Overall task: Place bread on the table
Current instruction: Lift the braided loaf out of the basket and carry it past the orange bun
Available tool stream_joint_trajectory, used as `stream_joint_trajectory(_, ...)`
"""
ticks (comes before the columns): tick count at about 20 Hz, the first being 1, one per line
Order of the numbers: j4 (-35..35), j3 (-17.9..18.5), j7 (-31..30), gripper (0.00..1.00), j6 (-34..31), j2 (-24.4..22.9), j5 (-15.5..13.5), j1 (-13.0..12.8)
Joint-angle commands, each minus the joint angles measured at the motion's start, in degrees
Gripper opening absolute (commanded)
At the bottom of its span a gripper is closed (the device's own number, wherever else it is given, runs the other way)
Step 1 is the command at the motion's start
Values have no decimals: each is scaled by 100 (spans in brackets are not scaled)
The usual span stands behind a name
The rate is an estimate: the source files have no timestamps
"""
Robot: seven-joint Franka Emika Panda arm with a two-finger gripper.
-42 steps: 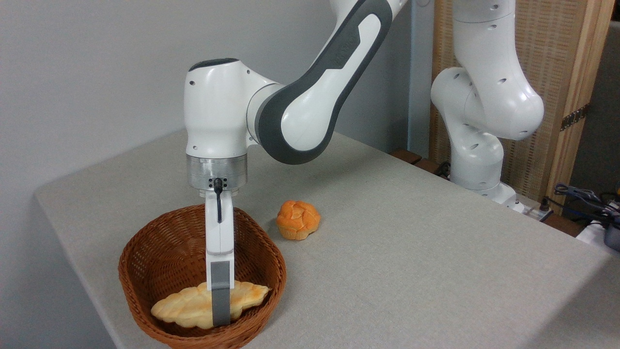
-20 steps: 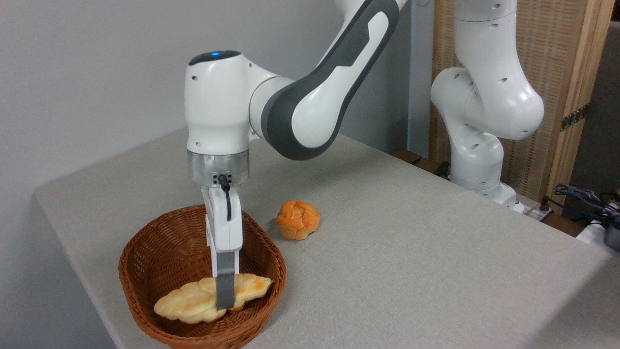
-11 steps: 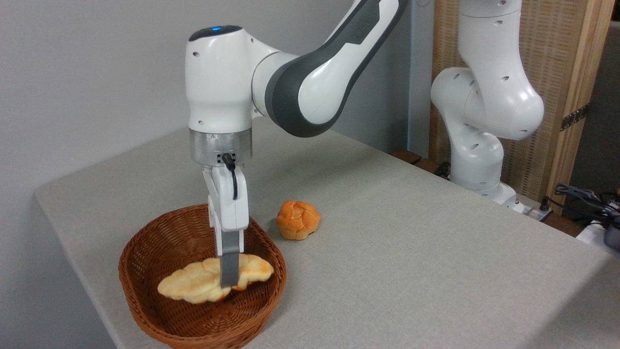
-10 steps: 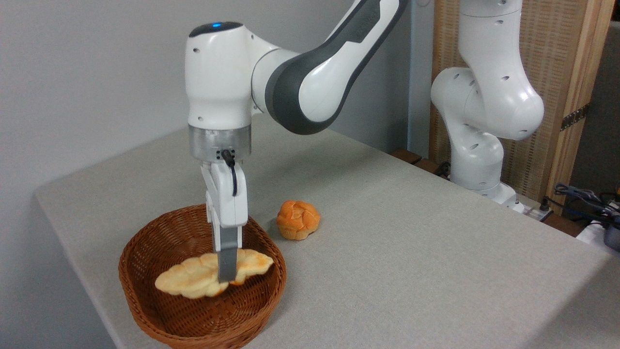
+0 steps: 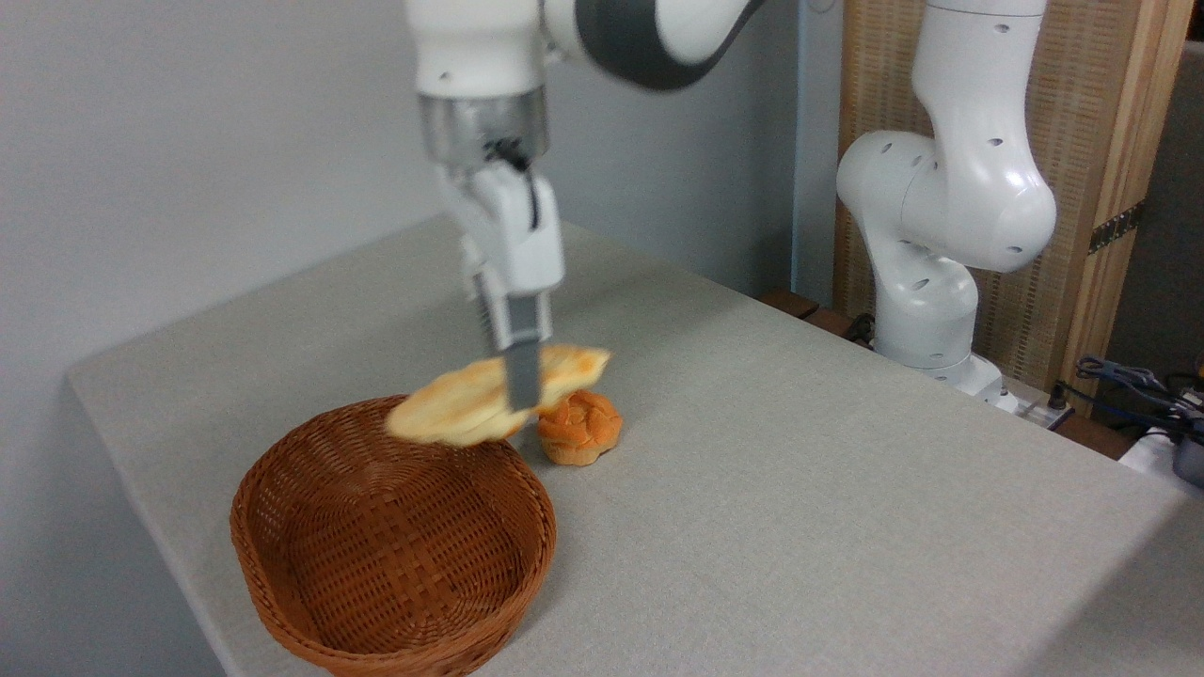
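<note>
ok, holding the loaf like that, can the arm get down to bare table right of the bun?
Probably yes. The tool grips the bread clear above the basket; table right of the bun lies bare.

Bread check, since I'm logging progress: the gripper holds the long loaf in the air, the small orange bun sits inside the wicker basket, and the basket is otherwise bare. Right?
Not quite. The camera view shows the small orange bun on the table, just outside the wicker basket. The rest stands: the gripper holds the long loaf in the air, and the basket has nothing in it.
</note>
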Motion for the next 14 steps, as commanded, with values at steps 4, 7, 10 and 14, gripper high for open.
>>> stream_joint_trajectory(4,-1302,898,417,66,-787,-1284,-118,-11)
stream_joint_trajectory(7,-1293,1056,155,100,-946,-1267,-118,24)
stream_joint_trajectory(10,-1276,1056,4,100,-928,-1231,-144,7)
stream_joint_trajectory(14,-1267,1056,13,100,-884,-1170,-144,-20)
